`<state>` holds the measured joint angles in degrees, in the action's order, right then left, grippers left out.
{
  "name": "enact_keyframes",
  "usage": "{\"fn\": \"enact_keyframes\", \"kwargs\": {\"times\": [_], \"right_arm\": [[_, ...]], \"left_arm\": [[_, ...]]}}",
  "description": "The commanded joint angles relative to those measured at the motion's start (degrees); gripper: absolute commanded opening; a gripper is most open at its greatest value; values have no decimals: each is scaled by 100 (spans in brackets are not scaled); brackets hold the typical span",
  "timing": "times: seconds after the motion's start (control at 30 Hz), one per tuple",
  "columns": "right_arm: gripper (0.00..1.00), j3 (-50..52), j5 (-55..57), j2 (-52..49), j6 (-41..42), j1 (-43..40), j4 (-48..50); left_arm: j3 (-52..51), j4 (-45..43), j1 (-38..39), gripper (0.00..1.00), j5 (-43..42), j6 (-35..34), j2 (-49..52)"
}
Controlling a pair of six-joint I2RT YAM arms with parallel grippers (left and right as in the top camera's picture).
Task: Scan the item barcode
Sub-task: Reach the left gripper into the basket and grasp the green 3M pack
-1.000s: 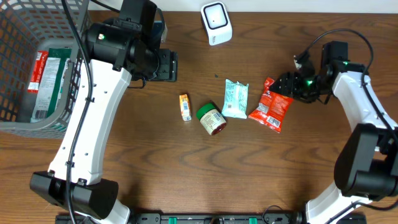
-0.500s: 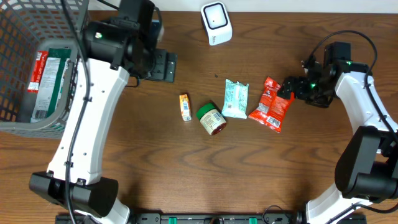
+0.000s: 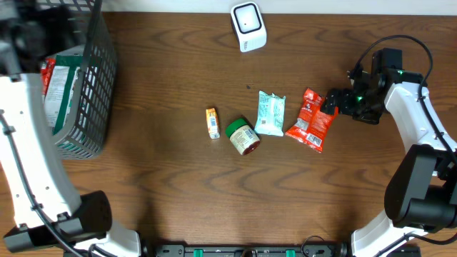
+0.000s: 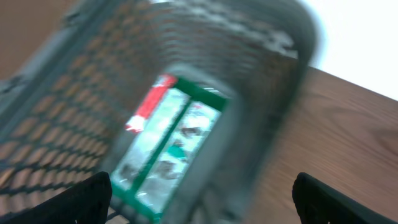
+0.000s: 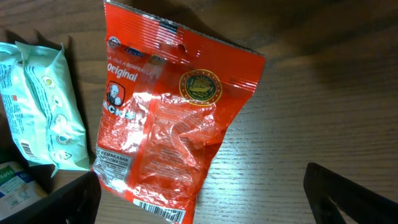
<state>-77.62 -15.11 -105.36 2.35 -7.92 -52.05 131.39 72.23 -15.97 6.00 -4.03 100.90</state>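
Right gripper [image 5: 202, 199]: released, its fingers spread wide with nothing between them. It hangs just right of the red packet [image 3: 312, 120], right of the bench's middle. Since a second ago it has drawn back slightly to the right.
Red packet: lies flat on the bench, unmoved. Its barcode [image 5: 158, 210] sits at the near end in the wrist view. The item to scan is probably in the basket. It is not yet picked up, so the whole scan is still ahead.
Left gripper [image 4: 202, 202]: also released and empty, fingers wide, in a blurred view. Its arm has swung from the far-left part of the bench out over the basket [image 3: 93, 86] at the left edge.
Meaning: the left arm is reaching for the basket, so the job looks to fall to the left arm.
Count, mid-bench: four loose items, namely one jar [image 3: 244, 138], one orange box [image 3: 212, 123], one teal packet [image 3: 270, 114] and the red packet.
Count, basket: one basket holding one green packet [image 3: 64, 86] and one red-ended one [image 3: 44, 75]. Any others would be hidden.
Count, far edge: one scanner [image 3: 248, 26] at the middle, well apart from the red packet.
Count, arms: two.
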Motion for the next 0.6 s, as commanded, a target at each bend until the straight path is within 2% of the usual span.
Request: {"fn": "enact_keyframes", "kwargs": {"times": [0.0, 0.27, 0.57], "right_arm": [[99, -52, 48, 46, -24, -13, -4], [99, -52, 48, 46, -24, -13, -4], [99, -52, 48, 46, -24, -13, -4]], "left_arm": [[4, 59, -625, 93, 114, 52, 269], [-118, 704, -1478, 94, 90, -422, 1064], [-232, 984, -1349, 97, 90, -85, 2380]]}}
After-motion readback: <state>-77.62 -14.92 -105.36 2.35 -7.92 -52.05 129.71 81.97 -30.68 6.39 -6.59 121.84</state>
